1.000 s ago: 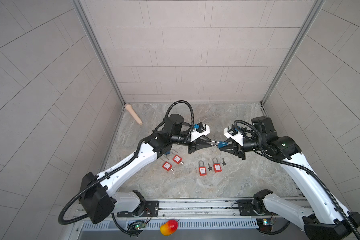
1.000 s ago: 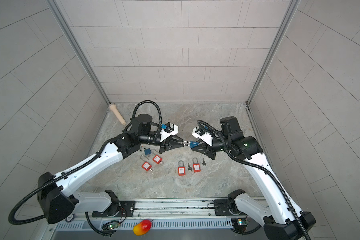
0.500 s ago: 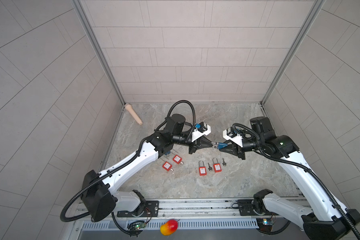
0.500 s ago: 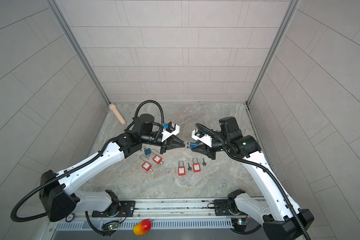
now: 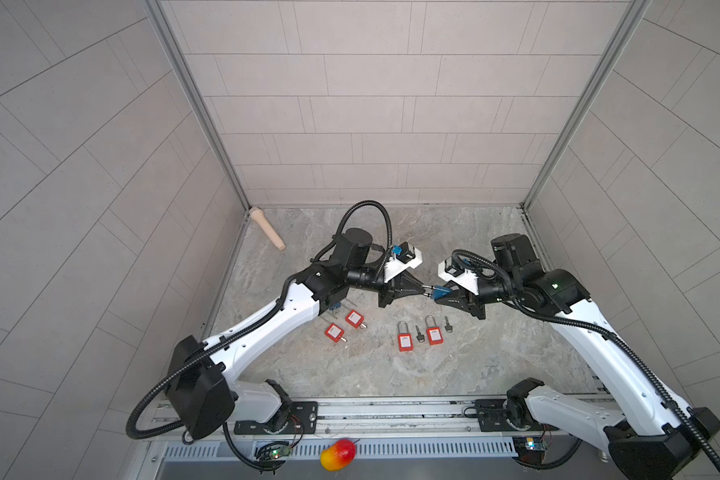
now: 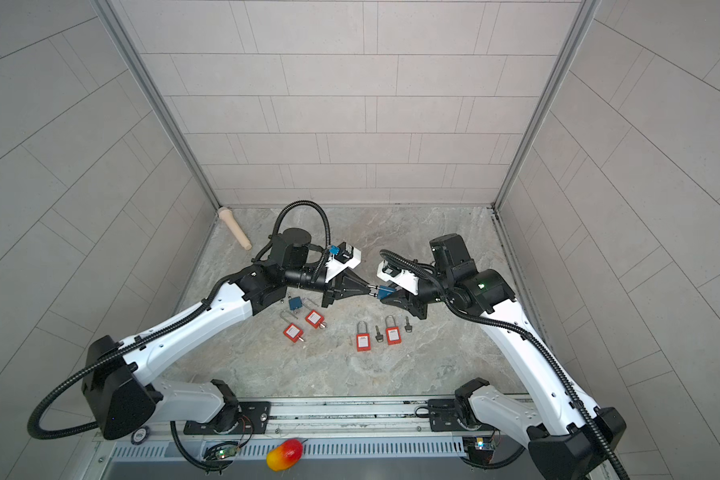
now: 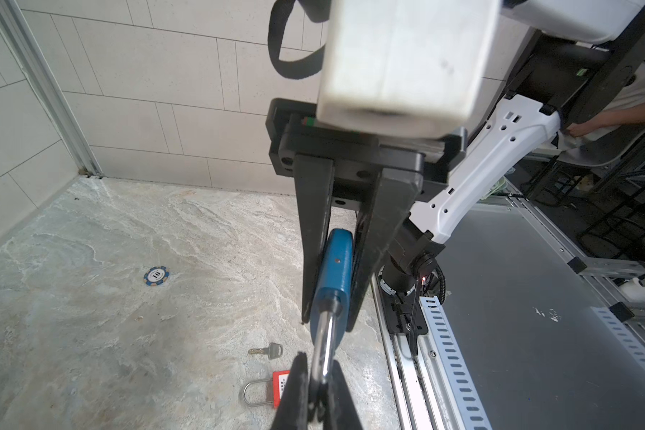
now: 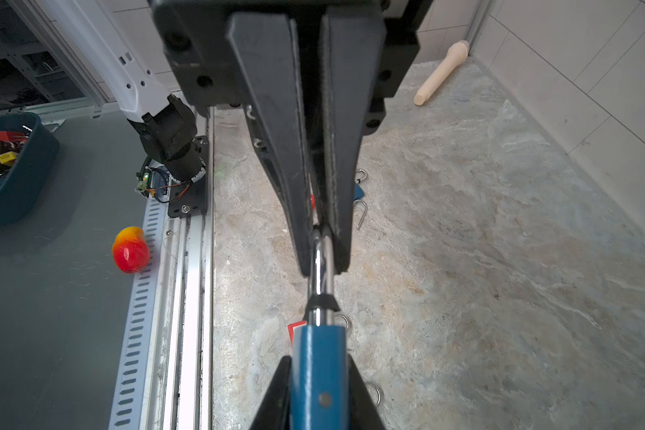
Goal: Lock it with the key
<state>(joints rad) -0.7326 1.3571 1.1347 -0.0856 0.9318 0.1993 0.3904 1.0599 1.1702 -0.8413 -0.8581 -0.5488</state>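
While four red padlocks [image 5: 334, 332] [image 5: 354, 318] [image 5: 405, 341] [image 5: 434, 336] lie loose, left fingers [image 7: 294, 396] and right fingers [image 8: 272, 405] clamp one blue padlock [image 7: 334, 268].

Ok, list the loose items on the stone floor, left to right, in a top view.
Wooden peg → red padlock → blue padlock → second red padlock → third red padlock → key → fourth red padlock → second key.

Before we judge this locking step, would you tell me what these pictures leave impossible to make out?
Blue padlock keyhole: that end faces into the right tool (left wrist view), runs off the frame (right wrist view), too small in both top views.
Shackle bend: buried inside the shut left tool, both wrist views.
Red padlock body: half behind the left tool, left wrist view.
Labels on the red padlocks: too small, both top views.
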